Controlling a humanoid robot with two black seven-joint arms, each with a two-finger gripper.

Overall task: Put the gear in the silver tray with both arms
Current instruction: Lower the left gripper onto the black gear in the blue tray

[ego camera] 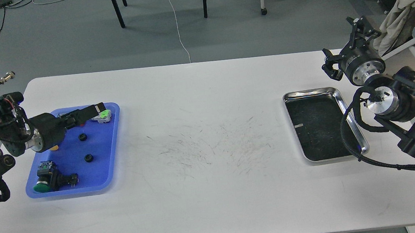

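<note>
Left arm's jaws (pixel 93 110) over blue tray (pixel 113 157), partly hiding contents.

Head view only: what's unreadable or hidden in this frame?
- Left gripper: jaws seen side-on and dark over the blue tray; open or shut unclear.
- Tray items behind the left arm: partly hidden, including a yellow part.
- Two small black parts: too small to confirm as gears.
- Right gripper: small, dark; jaw gap unclear.
- Silver tray: right rim partly covered by a cable.

A blue plastic tray (pixel 114 149) holds black gears (pixel 82 137); the silver tray (pixel 350 117) has a dark scratched bottom.
</note>
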